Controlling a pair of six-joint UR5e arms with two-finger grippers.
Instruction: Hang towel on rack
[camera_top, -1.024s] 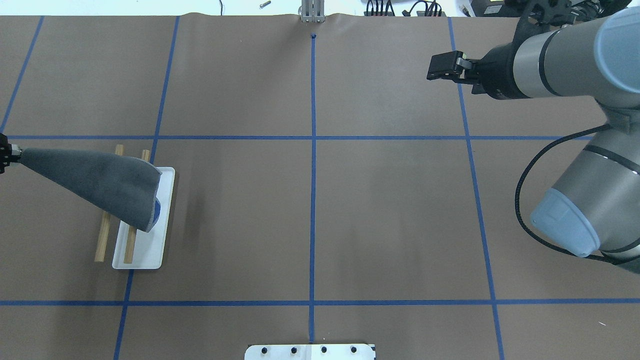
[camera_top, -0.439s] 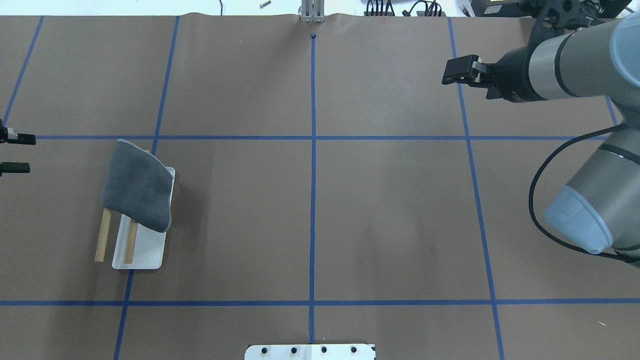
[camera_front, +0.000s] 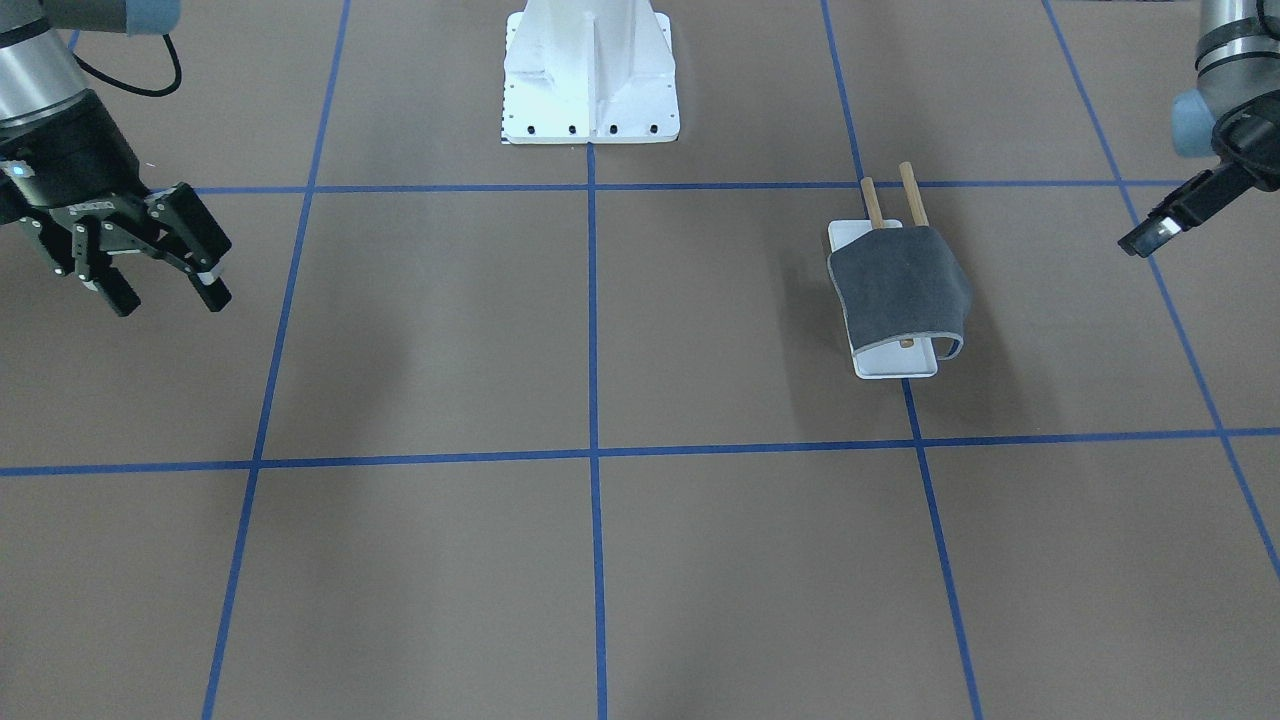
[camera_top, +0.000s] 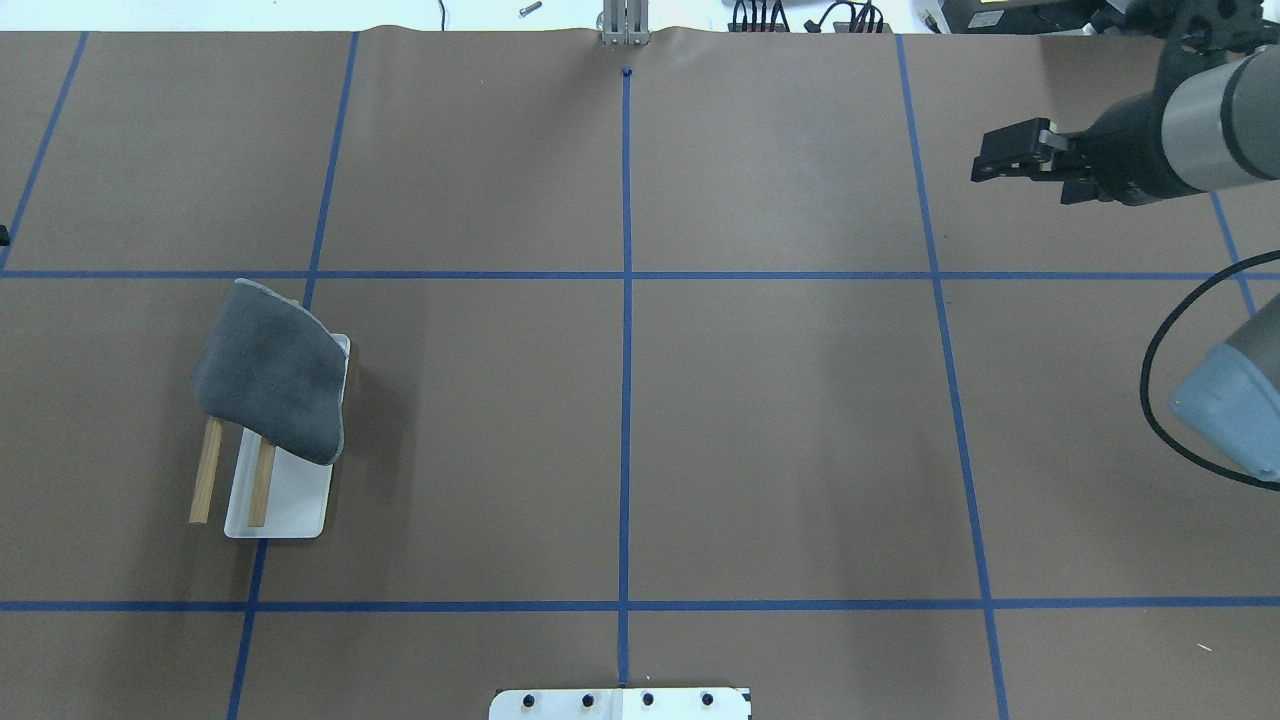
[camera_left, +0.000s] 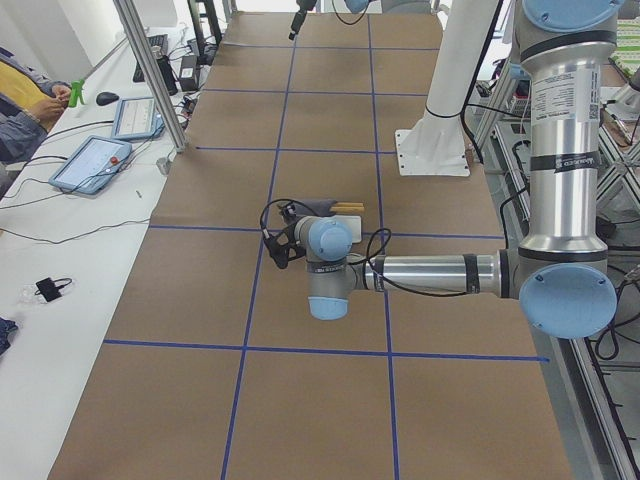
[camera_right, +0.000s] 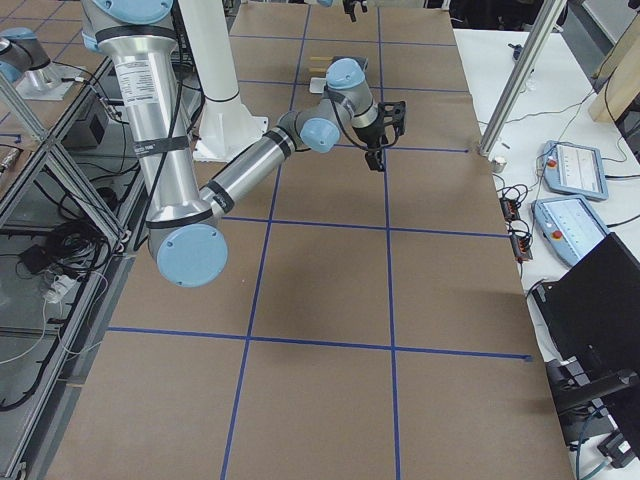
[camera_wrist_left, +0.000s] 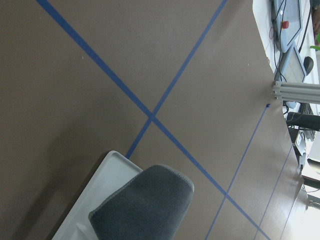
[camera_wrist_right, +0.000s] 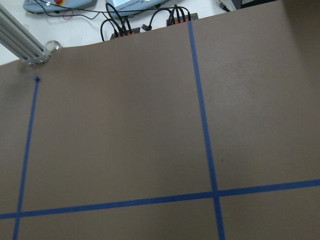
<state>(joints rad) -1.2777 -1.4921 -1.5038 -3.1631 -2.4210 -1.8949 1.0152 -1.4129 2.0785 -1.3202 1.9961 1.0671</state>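
- One small soft cloth (camera_top: 270, 375), dark grey face up with a pale stitched edge, lies draped over the rods of one small stand (camera_top: 292, 502) with a flat white rectangular base.
- The stand has two parallel light-brown wooden rods (camera_top: 207, 470). Their ends stick out from under the cloth on the robot's side.
- There are two arms and two pincers. The cloth and stand sit between the pincers, near the left pincer (camera_front: 1138, 242) but apart from it, and well apart from the right pincer (camera_front: 170, 298).
- One worktop (camera_top: 780, 420) is covered in brown paper and marked into large squares by blue tape lines.
- One large white bolted pedestal (camera_front: 590, 70) stands at the robot's edge, between the two arms.
- Beyond the worktop's far edge is a white bench with tablets (camera_left: 90, 163), cables and a slanted metal post (camera_left: 150, 70). A seated person (camera_left: 25, 105) shows at the corner.
- The left arm's forearm lies stretched out level, low over the worktop. Its pincer is seen edge-on, but the fingers are apart.
- The right arm reaches out toward the bench side. Its pincer hangs above bare paper, fingers spread apart and gripping nothing.
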